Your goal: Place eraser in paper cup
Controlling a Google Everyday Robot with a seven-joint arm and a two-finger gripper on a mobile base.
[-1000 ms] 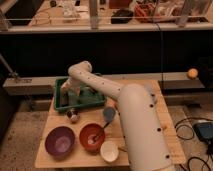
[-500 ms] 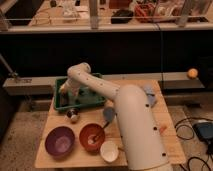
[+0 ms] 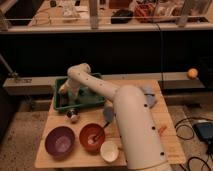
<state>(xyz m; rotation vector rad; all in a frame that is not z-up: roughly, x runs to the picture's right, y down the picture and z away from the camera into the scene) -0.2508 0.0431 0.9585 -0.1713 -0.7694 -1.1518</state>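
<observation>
While the hand (image 3: 64,91) hangs at the green tray (image 3: 95,103), grip unclear, eraser unseen, the paper cup (image 3: 109,151) stands well apart.

Premises read as a robotics lab or workshop: cluttered workbenches (image 3: 125,15) behind a rail, loose cables (image 3: 183,131) and a dark box (image 3: 204,131) on a speckled floor (image 3: 20,145). A small wooden counter (image 3: 170,145) carries test props. The arm's claw (image 3: 64,91) sits low in the green tray (image 3: 75,106) at the counter's rear left.
</observation>
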